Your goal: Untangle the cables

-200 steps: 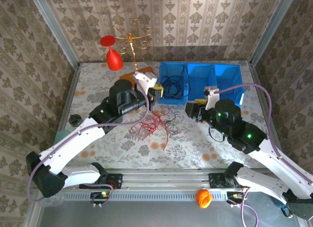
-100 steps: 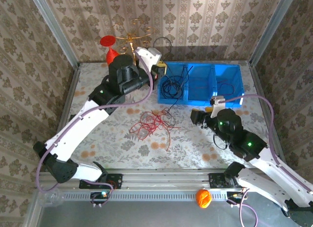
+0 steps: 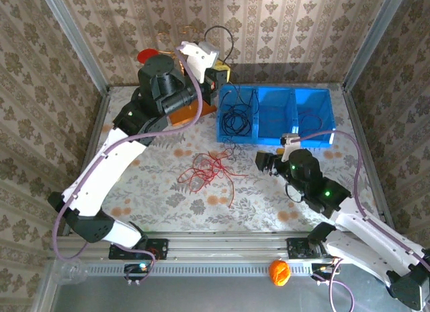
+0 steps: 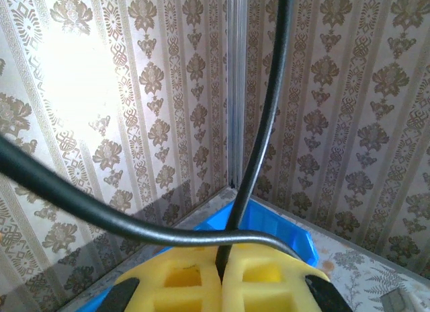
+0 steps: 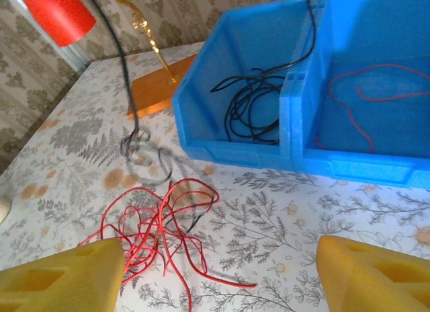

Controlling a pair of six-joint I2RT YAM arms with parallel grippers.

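L wrist cam: left gripper (image 4: 220,261) clamped on black cable (image 4: 269,124), high above counter (image 3: 154,187) far edge. R wrist cam: right gripper (image 5: 218,275) jaws apart, facing red cables (image 5: 158,221) mid-counter, near blue bin (image 5: 235,150).

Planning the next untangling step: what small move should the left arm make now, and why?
Probably lift the left end effector a little higher. It is shut on a black cable whose lower end seems to rest on the table beside the red tangle, in front of the blue bin; clearing it first should keep it from dragging that tangle.
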